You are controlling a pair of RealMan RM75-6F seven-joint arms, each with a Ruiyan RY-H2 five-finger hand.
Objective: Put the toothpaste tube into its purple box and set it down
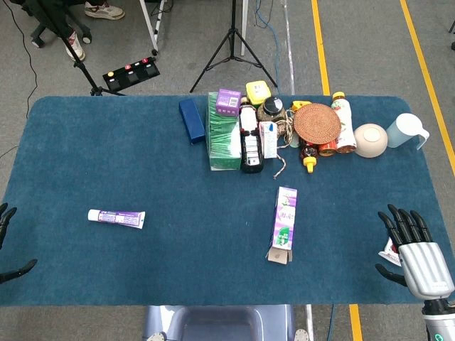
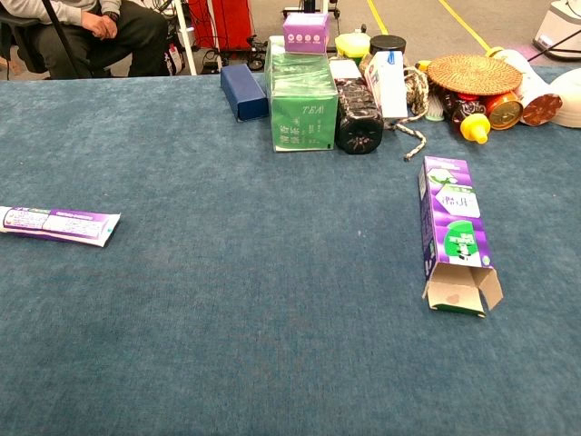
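Blue cloth covers our counter (image 1: 142,270). We hold our left hand (image 1: 8,245) above its left edge, open; our right hand (image 1: 414,249) hovers released at the right edge. Between them, well apart, lie the toothpaste tube (image 1: 116,217) and the purple box (image 1: 284,220), flaps open toward us, contents hidden.

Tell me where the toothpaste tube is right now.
The toothpaste tube lies flat on the blue table toward the robot's left, far from the purple box, near the left hand.
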